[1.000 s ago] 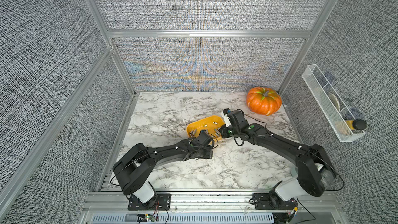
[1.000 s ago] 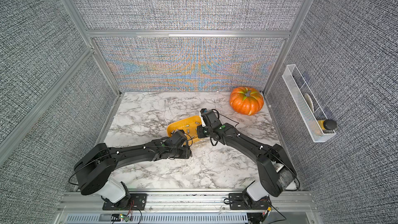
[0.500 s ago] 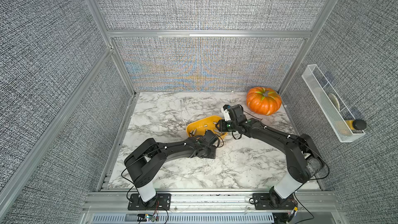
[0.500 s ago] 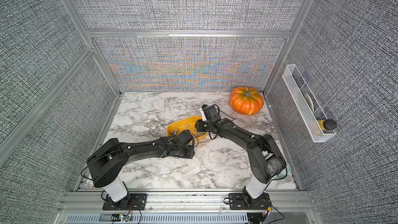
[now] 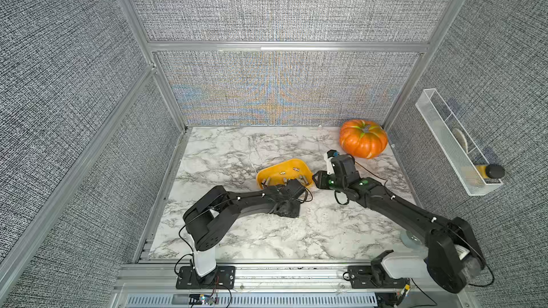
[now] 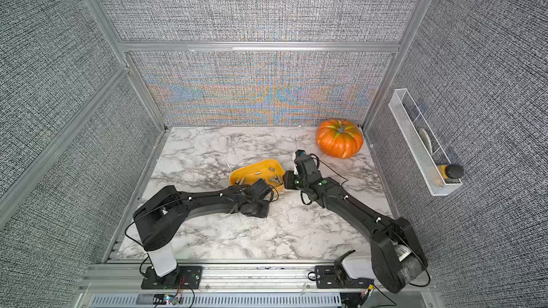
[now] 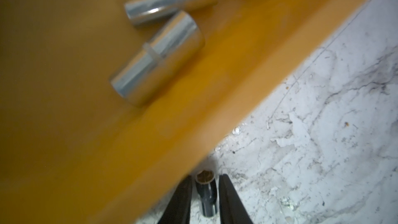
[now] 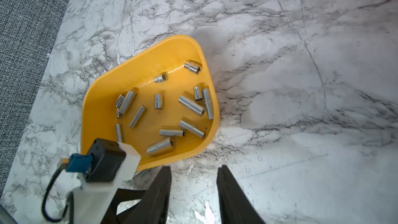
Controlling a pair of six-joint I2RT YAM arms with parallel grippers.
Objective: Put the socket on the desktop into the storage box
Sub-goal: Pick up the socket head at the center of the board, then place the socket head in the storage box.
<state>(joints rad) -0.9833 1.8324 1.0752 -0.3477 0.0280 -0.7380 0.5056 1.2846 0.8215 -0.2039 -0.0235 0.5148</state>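
Observation:
The yellow-orange storage box (image 5: 267, 173) (image 6: 240, 173) sits mid-desktop with several silver sockets (image 8: 191, 105) lying inside. One slim socket (image 7: 205, 192) lies on the marble desktop (image 5: 237, 149) just outside the box's rim (image 7: 193, 95). My left gripper (image 7: 206, 176) is closing around this socket, one black finger at each side. In both top views the left wrist hides that socket. My right gripper (image 8: 193, 169) (image 5: 317, 179) stands open over bare marble by the box's near corner, with nothing between its fingers.
An orange pumpkin (image 5: 363, 142) stands in the back right corner. A white wire basket (image 5: 453, 143) hangs on the right wall. The left arm's wrist camera (image 8: 103, 164) sits close beside the right gripper. Aluminium rails frame the desktop.
The left gripper's fingers are closing in around the socket beside the box. The right gripper has gone from shut to open and drawn back slightly from the box.

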